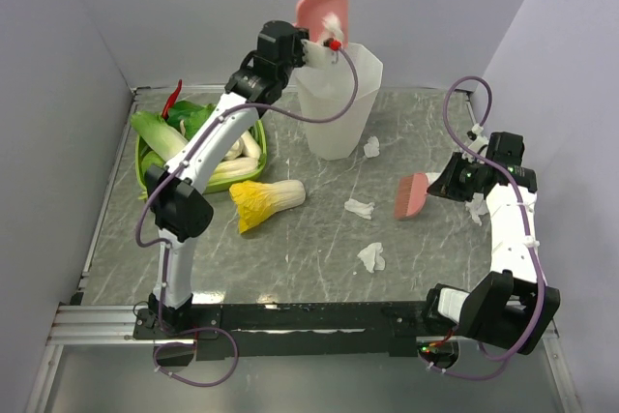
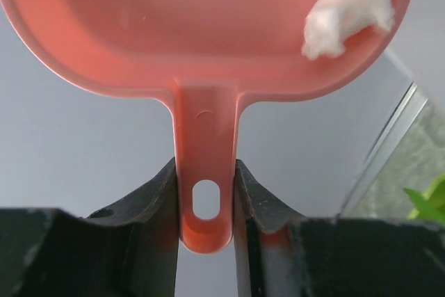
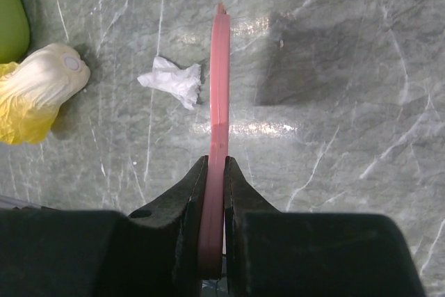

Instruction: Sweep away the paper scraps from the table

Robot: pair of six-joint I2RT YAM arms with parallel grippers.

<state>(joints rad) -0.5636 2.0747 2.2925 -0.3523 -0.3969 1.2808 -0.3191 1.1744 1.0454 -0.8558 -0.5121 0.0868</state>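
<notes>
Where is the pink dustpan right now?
The dustpan is at back centre of the top view, raised over the white bin, handle clamped in the left end effector.

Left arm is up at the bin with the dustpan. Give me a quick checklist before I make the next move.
1. Left gripper clamped on the dustpan handle: ok.
2. Dustpan over the white bin: cannot tell. It overlaps the rim in the top view, but depth is unclear.
3. Pan emptied: not ok. One paper scrap sits in it.
4. Right gripper clamped on the brush: ok.
5. Table cleared: not ok. Loose scraps lie near the brush.
</notes>
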